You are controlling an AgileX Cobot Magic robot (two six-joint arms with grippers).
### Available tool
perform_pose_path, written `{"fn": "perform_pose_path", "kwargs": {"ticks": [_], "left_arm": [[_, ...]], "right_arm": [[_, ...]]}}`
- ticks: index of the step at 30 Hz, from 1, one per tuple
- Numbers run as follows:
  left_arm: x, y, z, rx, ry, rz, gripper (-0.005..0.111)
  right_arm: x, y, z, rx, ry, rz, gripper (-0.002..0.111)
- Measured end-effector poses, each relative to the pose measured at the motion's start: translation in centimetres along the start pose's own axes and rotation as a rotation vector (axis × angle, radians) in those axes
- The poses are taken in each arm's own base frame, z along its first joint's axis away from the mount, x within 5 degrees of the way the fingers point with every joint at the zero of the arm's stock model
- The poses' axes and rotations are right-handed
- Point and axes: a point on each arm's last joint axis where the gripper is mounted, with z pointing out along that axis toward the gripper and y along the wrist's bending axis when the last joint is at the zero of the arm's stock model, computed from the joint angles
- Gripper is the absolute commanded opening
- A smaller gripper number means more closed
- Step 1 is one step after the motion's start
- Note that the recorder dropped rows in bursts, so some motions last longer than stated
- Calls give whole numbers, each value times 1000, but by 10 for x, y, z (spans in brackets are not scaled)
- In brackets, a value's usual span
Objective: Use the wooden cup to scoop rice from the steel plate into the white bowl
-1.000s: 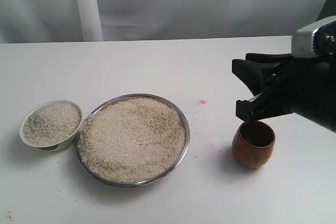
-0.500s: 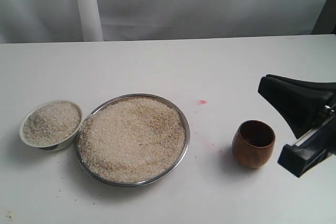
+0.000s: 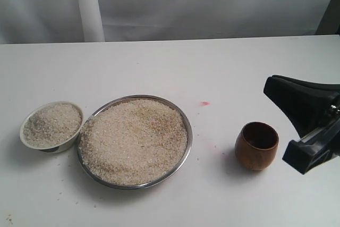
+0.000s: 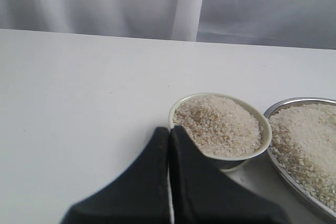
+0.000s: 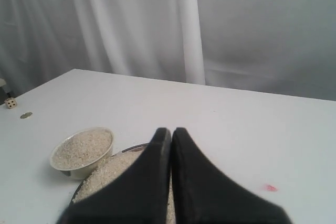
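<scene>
The steel plate (image 3: 187,131) sits left of centre, heaped with rice (image 3: 133,139). Just left of it the white bowl (image 3: 58,146) is also full of rice. The wooden cup (image 3: 256,145) stands upright and alone at the right, its inside dark. My right gripper (image 3: 270,87) hovers right of the cup without touching it. The right wrist view shows it (image 5: 171,130) shut and empty, with the bowl (image 5: 79,169) and the plate (image 5: 134,148) beyond it. My left gripper (image 4: 169,129) is shut and empty next to the bowl (image 4: 265,140). It does not appear in the exterior view.
A white pole (image 3: 87,6) stands at the back left in front of a grey curtain. A small red mark (image 3: 204,103) lies between plate and cup. A few loose grains dot the table near its front edge. A tiny cube (image 5: 9,102) sits at the far table edge.
My right gripper has drawn back from above the cup to the right edge, then barely moved. Cup, plate and bowl stayed put.
</scene>
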Motion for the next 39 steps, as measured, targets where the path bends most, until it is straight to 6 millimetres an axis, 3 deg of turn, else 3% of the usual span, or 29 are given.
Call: {"fn": "perform_pose_path", "kwargs": {"ticks": [7, 18, 29, 39], "left_arm": [[0, 0, 0, 0, 0, 0, 0], [0, 0, 0, 0, 0, 0, 0], [0, 0, 0, 0, 0, 0, 0], [0, 0, 0, 0, 0, 0, 0]], "right_arm": [[0, -1, -18, 16, 19, 3, 0], [45, -23, -73, 177, -110, 119, 0], [56, -25, -90, 235, -138, 9, 0], [71, -31, -95, 310, 19, 0, 0]]}}
